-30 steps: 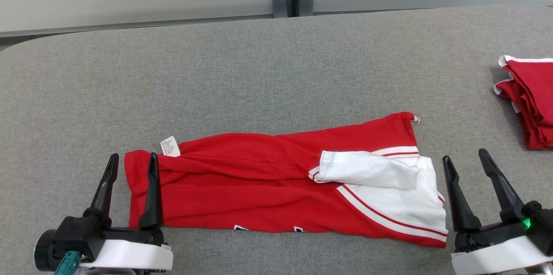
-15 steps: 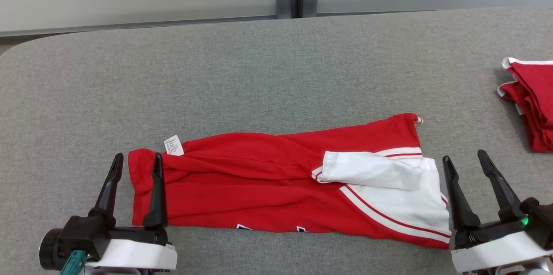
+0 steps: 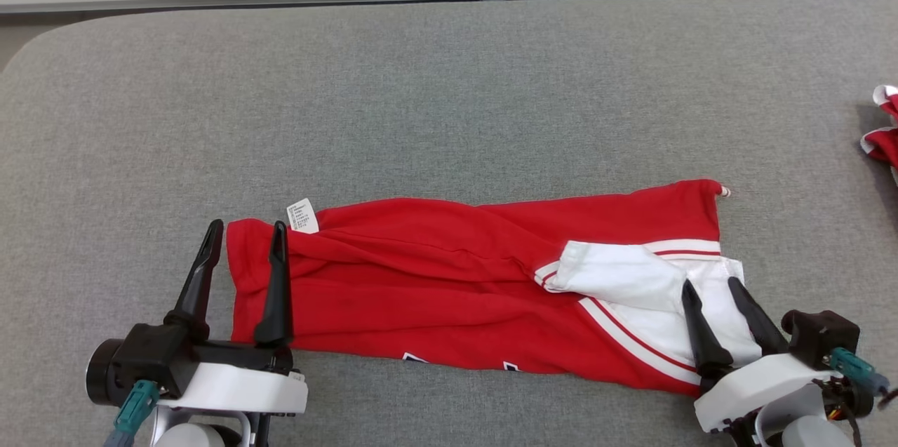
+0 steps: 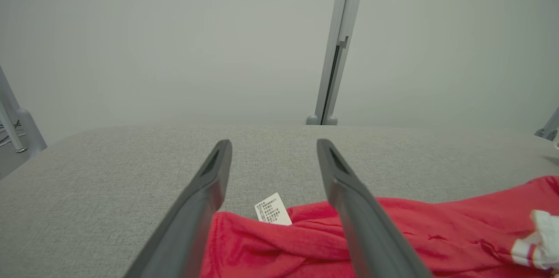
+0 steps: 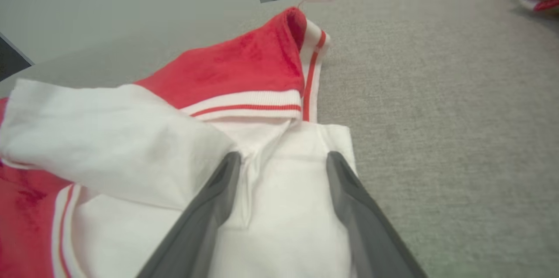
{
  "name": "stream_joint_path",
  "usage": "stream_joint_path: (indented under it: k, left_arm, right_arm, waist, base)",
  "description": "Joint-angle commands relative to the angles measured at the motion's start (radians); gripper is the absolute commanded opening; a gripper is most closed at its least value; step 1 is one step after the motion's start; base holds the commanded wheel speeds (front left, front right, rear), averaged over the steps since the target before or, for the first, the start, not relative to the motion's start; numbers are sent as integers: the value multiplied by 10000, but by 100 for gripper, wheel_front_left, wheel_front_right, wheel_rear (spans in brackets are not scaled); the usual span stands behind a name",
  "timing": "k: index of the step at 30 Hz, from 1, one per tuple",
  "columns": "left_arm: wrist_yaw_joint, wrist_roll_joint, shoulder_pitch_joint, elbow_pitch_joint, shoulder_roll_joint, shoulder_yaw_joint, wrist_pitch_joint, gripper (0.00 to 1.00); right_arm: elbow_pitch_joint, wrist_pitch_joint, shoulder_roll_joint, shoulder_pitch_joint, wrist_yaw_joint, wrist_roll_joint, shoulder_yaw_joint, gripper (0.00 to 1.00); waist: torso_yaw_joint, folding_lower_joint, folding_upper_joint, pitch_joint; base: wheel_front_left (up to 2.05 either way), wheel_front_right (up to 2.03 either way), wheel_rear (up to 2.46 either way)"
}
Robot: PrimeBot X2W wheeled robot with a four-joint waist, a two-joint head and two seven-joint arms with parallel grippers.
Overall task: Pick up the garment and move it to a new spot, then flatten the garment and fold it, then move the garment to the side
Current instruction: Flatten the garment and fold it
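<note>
Grey felt-covered table [image 3: 449, 82] — pale wall [image 4: 174, 29], grey upright post [image 4: 338, 42] behind

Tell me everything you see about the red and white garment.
The garment is soft red knit with white panels and red-striped trim, folded into a long wrinkled band lying flat on the grey table. A white care label sticks out at its left end, which the open left gripper straddles; the open right gripper is over its white end.

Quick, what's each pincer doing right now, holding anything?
Left pincer: open, empty, at the left end of the red garment.
Right pincer: open, empty, over its white part.
</note>
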Motion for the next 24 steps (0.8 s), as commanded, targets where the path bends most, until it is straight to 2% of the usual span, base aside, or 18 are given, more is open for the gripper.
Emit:
stream_joint_path:
  k: [1, 7, 8, 9, 10, 18, 24]
  left_arm:
    - [-89, 81, -184, 28, -35, 36, -12, 100]
    - [-250, 177, -265, 94, -197, 205, -12, 100]
    - [-270, 183, -278, 94, -234, 247, -12, 100]
    - [-285, 215, -287, 96, -258, 287, -12, 100]
    - [-327, 242, -295, 104, -287, 324, -12, 100]
    - [-524, 374, -344, 145, -405, 614, -11, 100]
    - [-634, 491, -251, 127, -507, 864, -12, 100]
  right_arm:
    - [315, 84, 41, -107, -1, 136, 5, 100]
    - [1810, 1571, 492, 48, -8, 770, 825, 100]
    - [1883, 1776, 526, 65, 13, 857, 999, 46]
    - [1925, 1969, 537, 65, 21, 943, 1131, 5]
    - [1898, 1965, 529, 53, 24, 1020, 1184, 0]
    - [1233, 1094, -67, -59, 13, 1203, 1215, 0]
    - [583, 542, -1038, 45, -53, 1210, 348, 0]
  waist:
    - [69, 0, 0, 65]
    - [135, 0, 0, 175]
    - [134, 0, 0, 188]
    - [126, 0, 0, 195]
    - [120, 0, 0, 204]
    - [9, 0, 0, 211]
    - [-139, 0, 0, 131]
  base:
    - [0, 0, 0]
    - [0, 0, 0]
    - [0, 0, 0]
    - [0, 0, 0]
    - [0, 0, 0]
    - [0, 0, 0]
    - [0, 0, 0]
